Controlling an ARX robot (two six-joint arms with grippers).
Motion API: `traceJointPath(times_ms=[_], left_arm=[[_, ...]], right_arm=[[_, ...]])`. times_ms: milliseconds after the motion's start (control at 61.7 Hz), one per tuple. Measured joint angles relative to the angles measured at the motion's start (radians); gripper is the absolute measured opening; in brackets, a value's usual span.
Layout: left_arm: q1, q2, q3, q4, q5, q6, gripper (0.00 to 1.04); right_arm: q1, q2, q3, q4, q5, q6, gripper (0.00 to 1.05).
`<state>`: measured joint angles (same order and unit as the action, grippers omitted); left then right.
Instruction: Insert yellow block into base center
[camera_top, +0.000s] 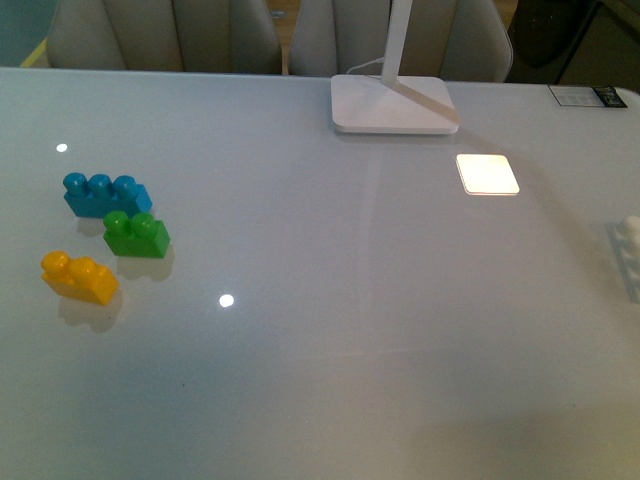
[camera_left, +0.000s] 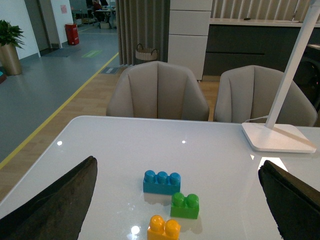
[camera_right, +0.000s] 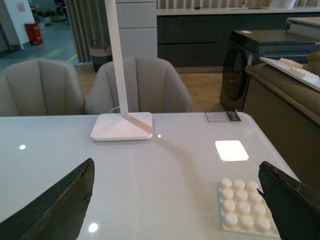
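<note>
- Yellow block (camera_top: 80, 277), a small yellow-orange plastic brick with two round studs, lies on the glossy white desk (camera_top: 350, 360), far to the robot's left of the smooth white square lamp foot (camera_top: 393, 104) and nearer the robot than it.
- Base (camera_right: 245, 205), a flat white square plastic plate studded four by four, sits on the other side of the lamp foot, to its right and also nearer the robot. It is well apart from the yellow block and nothing is pressed onto it.
- A green two-stud plastic brick (camera_top: 136, 236) and a longer blue three-stud plastic brick (camera_top: 105, 193) lie between the yellow block and the lamp foot; the green brick is just beside the block.
- Left gripper (camera_left: 177, 162) is empty, its dark fingers spread wide. The left wrist view shows the yellow block low and ahead, centred in that gap, so the left arm is clearly the nearer one.
- The block's long axis seems to run roughly across that gap, finger to finger, so closing as posed would probably catch its short ends.
- Right gripper (camera_right: 176, 164) is likewise spread and empty, looking over the base.
</note>
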<state>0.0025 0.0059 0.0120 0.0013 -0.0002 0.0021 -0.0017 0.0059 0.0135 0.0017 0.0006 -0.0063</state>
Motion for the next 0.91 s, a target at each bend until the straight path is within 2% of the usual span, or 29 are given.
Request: traceJointPath(times_ms=[777,794,826,875,907], left_arm=[[0.000,0.000,0.000,0.000,0.000,0.000,0.97],[0.000,0.000,0.000,0.000,0.000,0.000,0.97],[0.000,0.000,0.000,0.000,0.001,0.000,0.97],[0.000,0.000,0.000,-0.001,-0.002,0.000,0.97],[0.000,-0.001,0.000,-0.001,0.001,0.000,0.97]], right_arm=[[0.000,0.000,0.000,0.000,0.000,0.000,0.96],[0.008,0.011,0.004,-0.013,0.031,0.006,0.96],[0.040,0.072,0.045,-0.111,0.184,0.045,0.96],[0.012,0.216,0.088,-0.148,0.343,0.058,0.96],[-0.035,0.307,0.103,-0.112,0.359,0.055,0.96]])
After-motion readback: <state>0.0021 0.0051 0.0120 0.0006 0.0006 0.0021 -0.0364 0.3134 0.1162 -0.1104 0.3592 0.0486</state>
